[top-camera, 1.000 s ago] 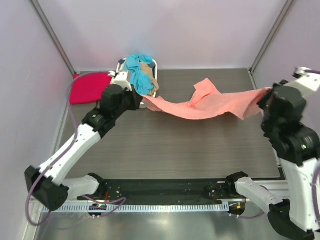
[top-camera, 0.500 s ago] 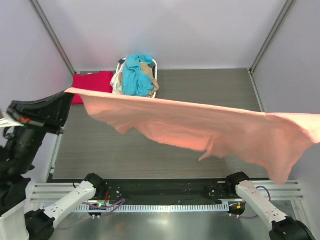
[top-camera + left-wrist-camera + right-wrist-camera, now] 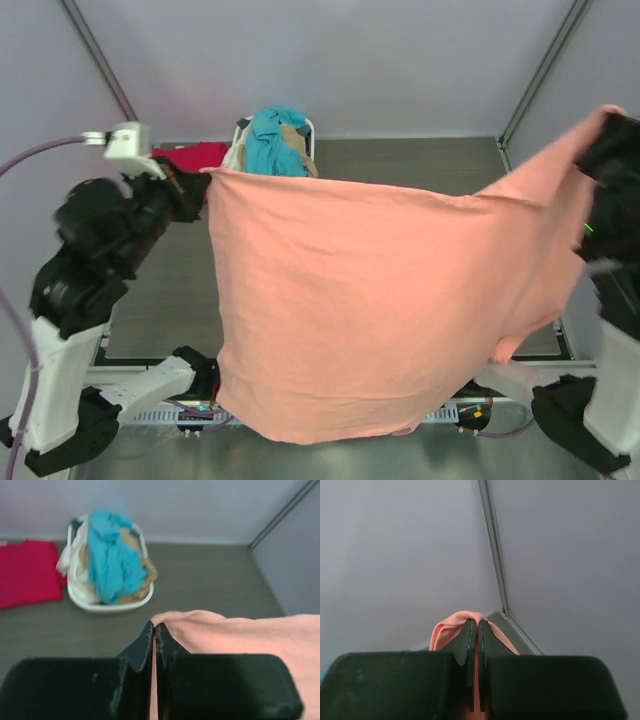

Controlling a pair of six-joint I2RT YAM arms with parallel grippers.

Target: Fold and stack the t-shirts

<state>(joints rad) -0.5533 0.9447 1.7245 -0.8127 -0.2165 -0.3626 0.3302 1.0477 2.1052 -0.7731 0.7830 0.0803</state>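
Note:
The salmon-pink t-shirt (image 3: pixel 370 300) hangs spread out high above the table between both arms. My left gripper (image 3: pixel 205 178) is shut on its left upper corner (image 3: pixel 172 617). My right gripper (image 3: pixel 606 120) is shut on its right upper corner (image 3: pixel 451 625). The crimson red t-shirt (image 3: pixel 190 155) lies flat at the far left of the table, also in the left wrist view (image 3: pixel 25 572). The teal blue t-shirt (image 3: pixel 272 140) and the beige t-shirt (image 3: pixel 293 135) are bunched in the white basket (image 3: pixel 107 605).
The white oval laundry basket (image 3: pixel 240 130) stands at the back of the dark table (image 3: pixel 400 160), right of the red shirt. The hanging pink cloth hides most of the table. Enclosure walls and corner posts (image 3: pixel 545 70) surround the table.
Both arms have lifted higher, and the pink shirt has gone from a slanted stretched sheet to hanging flat and wide. The left gripper has moved left away from the basket.

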